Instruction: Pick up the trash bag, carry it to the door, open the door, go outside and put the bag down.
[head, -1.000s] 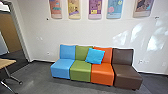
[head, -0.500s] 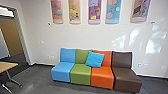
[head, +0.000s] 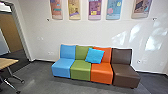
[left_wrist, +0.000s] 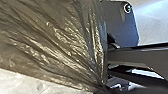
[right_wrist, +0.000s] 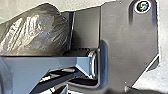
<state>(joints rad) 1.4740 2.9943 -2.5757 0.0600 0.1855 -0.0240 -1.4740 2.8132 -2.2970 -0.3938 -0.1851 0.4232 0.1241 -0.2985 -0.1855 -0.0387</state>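
- A glossy, crinkled grey-brown plastic trash bag gathers into pleats at the left gripper.
- Either gripper's opening and grip cannot be told.
- A square turquoise cushion leans on a boxy four-colour sofa.

Blue, green, orange, brown seats stood along wall. Blue cushion leaned where green met orange. Posters hung above.

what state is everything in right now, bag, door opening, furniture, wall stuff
trash bag: bulging, creased, folds drawn together at one end
doorway: open, view through it unblocked
blue cushion: tilted, leaning on the seat row
seat row: four units set side by side
posters: hanging
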